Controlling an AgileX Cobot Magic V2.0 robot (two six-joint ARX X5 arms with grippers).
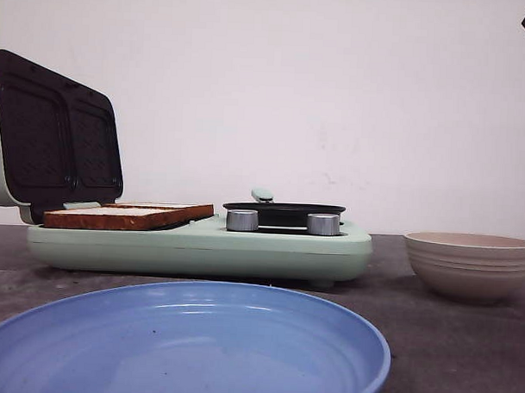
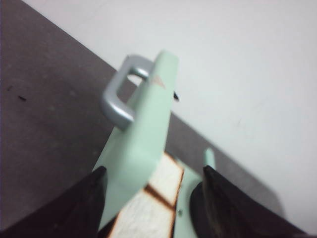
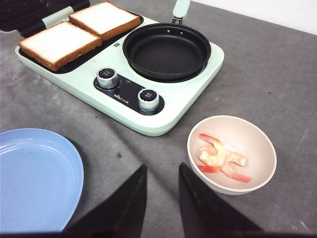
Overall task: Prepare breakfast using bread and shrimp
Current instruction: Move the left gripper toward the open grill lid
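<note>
Two grippers, only the tip of one seen in front view: left gripper (image 2: pixel 151 198) w/ fingers spread wide either side of the raised mint lid (image 2: pixel 143 134) below its grey handle (image 2: pixel 121 96), contact unclear in the blur; right gripper (image 3: pixel 161 198) slightly open, empty, over bare tabletop (image 3: pixel 277 74) btwn blue plate (image 3: pixel 34 173) and beige bowl (image 3: pixel 232 153). Only right wrist cam shows shrimp (image 3: pixel 220 158) in that bowl; front view sees just its side. Bread (image 3: pixel 79 32), 2 slices side by side, sits on the grill plate beside the black pan (image 3: pixel 167 50).

— What was behind the setup?
— I saw a plain white wall (image 1: pixel 335 95), bare apart from a few faint marks.
— And underneath?
— A dark grey matte worktop (image 3: pixel 277 79), lightly scuffed, met that wall directly. The light was even and soft.
</note>
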